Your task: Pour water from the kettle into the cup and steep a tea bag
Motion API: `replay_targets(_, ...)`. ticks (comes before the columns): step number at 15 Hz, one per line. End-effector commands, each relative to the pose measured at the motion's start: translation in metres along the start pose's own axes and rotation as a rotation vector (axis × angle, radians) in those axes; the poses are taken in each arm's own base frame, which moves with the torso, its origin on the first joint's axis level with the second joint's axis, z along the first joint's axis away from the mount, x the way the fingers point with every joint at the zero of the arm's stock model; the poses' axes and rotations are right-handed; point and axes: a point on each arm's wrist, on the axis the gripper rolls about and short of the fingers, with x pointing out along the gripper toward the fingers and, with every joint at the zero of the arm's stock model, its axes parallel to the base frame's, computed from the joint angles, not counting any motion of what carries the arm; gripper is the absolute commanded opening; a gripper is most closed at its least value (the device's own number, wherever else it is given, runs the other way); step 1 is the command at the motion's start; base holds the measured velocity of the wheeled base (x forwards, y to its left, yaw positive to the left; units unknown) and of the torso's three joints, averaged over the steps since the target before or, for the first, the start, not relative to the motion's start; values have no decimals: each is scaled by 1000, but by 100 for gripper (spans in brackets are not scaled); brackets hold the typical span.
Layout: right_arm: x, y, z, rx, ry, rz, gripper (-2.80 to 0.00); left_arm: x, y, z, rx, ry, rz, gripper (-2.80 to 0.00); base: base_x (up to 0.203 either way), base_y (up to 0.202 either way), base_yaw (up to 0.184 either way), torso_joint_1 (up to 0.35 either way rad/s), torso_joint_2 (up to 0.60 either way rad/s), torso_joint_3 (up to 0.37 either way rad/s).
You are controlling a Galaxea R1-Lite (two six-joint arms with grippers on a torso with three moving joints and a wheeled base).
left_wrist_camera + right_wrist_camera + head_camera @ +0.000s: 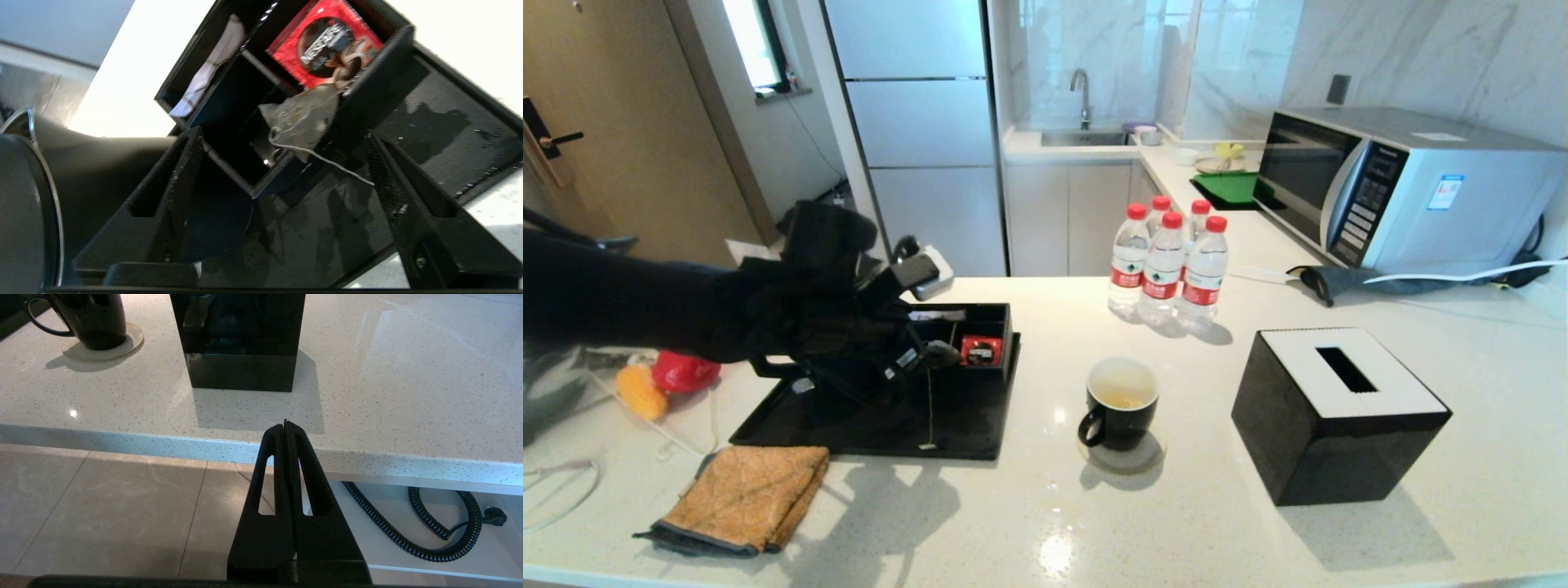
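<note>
My left gripper (911, 322) hangs open over the black tray (968, 433), nothing between its fingers. The grey-green tea bag (304, 116) lies just beyond the fingertips (192, 134), draped on the edge of the tray's compartment box. Its white string (929, 404) hangs down to the tray floor. The black cup (1123, 404) stands on a coaster right of the tray, holding pale yellowish water (1125, 398). Behind my left arm the kettle is mostly hidden; a dark round body with a shiny ring (24, 204) shows beside the gripper. My right gripper (285, 424) is shut, parked just past the counter's front edge.
A red sachet (327, 45) sits in the compartment box. A black tissue box (1339, 412) stands right of the cup, several red-capped bottles (1168, 261) behind it, a microwave (1405, 188) at the back right. A folded orange cloth (747, 494) lies in front of the tray.
</note>
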Motion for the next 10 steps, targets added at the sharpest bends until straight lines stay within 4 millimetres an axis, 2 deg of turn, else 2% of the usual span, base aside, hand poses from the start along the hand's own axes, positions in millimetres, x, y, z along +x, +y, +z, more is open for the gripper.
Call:
replay_targets(1,0,0,0,0,2,1,-280,5,0,-1,3,14,6,0,0,0,0,0,0,0)
replay_targets(10,0,0,0,0,2,1,-280,37,0,-2,3,56,4,0,0,0,0,0,0,0)
